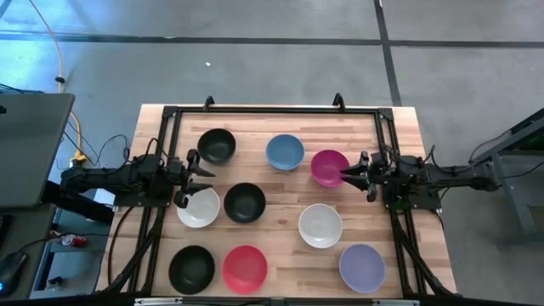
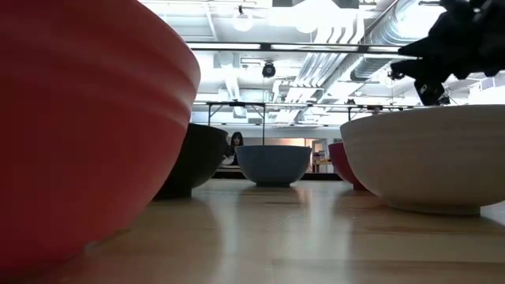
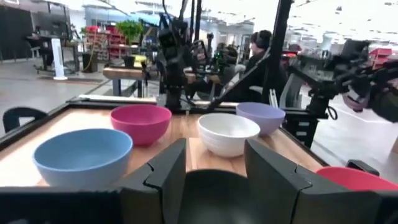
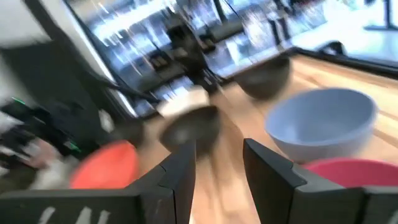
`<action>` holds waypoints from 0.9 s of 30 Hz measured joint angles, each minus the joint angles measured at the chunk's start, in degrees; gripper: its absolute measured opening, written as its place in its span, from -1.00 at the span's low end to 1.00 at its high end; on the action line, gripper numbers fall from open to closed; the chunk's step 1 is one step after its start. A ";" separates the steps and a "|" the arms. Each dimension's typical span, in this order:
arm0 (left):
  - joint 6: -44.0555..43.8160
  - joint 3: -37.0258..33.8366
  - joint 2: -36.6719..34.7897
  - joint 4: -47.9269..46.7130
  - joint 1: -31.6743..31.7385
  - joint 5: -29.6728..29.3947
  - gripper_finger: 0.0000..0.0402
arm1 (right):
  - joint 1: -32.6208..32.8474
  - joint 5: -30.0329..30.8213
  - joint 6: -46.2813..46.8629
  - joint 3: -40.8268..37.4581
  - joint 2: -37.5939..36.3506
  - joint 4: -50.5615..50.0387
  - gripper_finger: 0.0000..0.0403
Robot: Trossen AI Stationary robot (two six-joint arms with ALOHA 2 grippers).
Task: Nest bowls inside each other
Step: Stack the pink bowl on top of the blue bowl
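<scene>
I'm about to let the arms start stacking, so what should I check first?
1. All bowls apart, none stacked yet: ok; nine sit singly on the table.
2. Left gripper open and empty: ok; it sits by the white bowl.
3. Right gripper open and empty: ok; it is at the magenta bowl.
4. Bowls upright: ok.
5. Whether the right gripper touches the magenta bowl's rim: it does not.
</scene>
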 joint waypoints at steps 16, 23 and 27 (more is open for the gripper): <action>0.42 0.00 0.00 -1.08 0.00 -0.57 -0.26 | -10.59 18.36 11.29 45.38 44.76 -59.55 -0.37; 0.43 0.00 0.00 -1.12 0.00 -0.59 -0.26 | -21.79 6.30 1.24 47.84 52.59 -63.86 -0.37; 0.26 0.02 0.00 -1.13 0.00 -0.54 -0.26 | -26.23 -3.27 -10.17 47.85 55.05 -61.26 -0.37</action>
